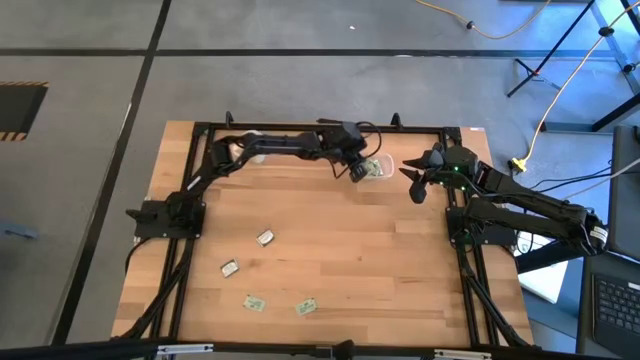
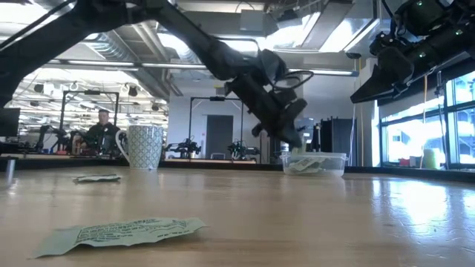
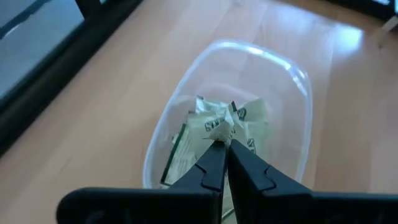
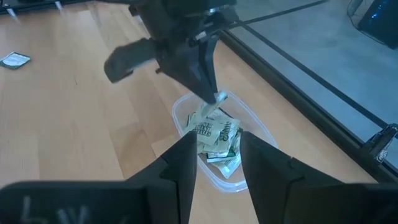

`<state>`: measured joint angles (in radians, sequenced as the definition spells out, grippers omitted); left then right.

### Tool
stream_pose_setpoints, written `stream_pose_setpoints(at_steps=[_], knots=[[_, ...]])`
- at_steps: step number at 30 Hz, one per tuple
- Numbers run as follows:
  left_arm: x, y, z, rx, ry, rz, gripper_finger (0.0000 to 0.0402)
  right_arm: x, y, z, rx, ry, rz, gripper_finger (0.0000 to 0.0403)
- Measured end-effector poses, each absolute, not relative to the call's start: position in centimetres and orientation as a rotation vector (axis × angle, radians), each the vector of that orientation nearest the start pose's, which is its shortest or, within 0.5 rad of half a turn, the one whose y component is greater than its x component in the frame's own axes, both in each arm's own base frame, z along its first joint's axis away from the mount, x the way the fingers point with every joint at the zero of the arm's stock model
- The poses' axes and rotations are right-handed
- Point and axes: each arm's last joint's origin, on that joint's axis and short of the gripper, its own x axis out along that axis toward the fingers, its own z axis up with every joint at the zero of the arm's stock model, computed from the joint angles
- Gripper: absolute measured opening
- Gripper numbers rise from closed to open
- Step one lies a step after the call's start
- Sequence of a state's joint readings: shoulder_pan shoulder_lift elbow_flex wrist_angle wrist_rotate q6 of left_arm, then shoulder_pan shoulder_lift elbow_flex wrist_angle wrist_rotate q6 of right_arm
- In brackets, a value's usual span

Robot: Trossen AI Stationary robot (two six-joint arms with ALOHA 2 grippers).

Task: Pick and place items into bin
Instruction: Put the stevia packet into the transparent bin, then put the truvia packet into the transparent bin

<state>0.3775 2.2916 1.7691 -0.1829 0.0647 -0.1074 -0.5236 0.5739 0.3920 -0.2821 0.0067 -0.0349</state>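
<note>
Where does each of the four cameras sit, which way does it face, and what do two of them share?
High view: above the table, looking straight down; both arms show, the left claw over the bin.
Low view: at tabletop height, looking level across a packet towards the mug.
Left wrist view: looks past its shut fingers, pinching a packet.
Right wrist view: looks past the open right claw.
Shared: both wrist views show the bin with packets inside.
</note>
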Motion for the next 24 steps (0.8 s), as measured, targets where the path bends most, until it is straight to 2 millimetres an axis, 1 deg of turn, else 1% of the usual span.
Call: stream_pose_setpoints(at_steps=[3,7,13,15,17,19,21,24], knots=[[47.5,18.6,16.6,-0.259,0.684,0.336,0.0014,11.8,-6.8,21.8,0.087,0.463,-0.512,0.0126],[47.5,18.5,16.8,-0.217,0.686,0.314,0.0031,11.8,-6.8,21.8,0.087,0.463,-0.512,0.0126],[47.3,18.4,18.0,-0.201,0.673,0.303,0.0075,11.8,-6.8,21.7,0.093,0.479,-0.512,0.0126],[46.9,18.5,18.7,-0.205,0.689,0.303,0.0087,11.7,-6.8,21.5,0.097,0.495,-0.51,0.0126],[46.6,18.5,19.8,-0.182,0.675,0.297,0.0095,11.6,-6.7,21.4,0.101,0.505,-0.511,0.0126],[45.8,18.2,21.2,-0.153,0.706,0.284,0.01,11.6,-6.7,21.4,0.101,0.507,-0.51,0.0126],[44.9,17.4,22.7,-0.102,0.765,0.25,0.0102,11.6,-6.7,21.4,0.102,0.507,-0.51,0.0126],[42.9,15.5,24.6,-0.026,0.918,0.167,0.01,11.6,-6.7,21.4,0.102,0.51,-0.51,0.0126]])
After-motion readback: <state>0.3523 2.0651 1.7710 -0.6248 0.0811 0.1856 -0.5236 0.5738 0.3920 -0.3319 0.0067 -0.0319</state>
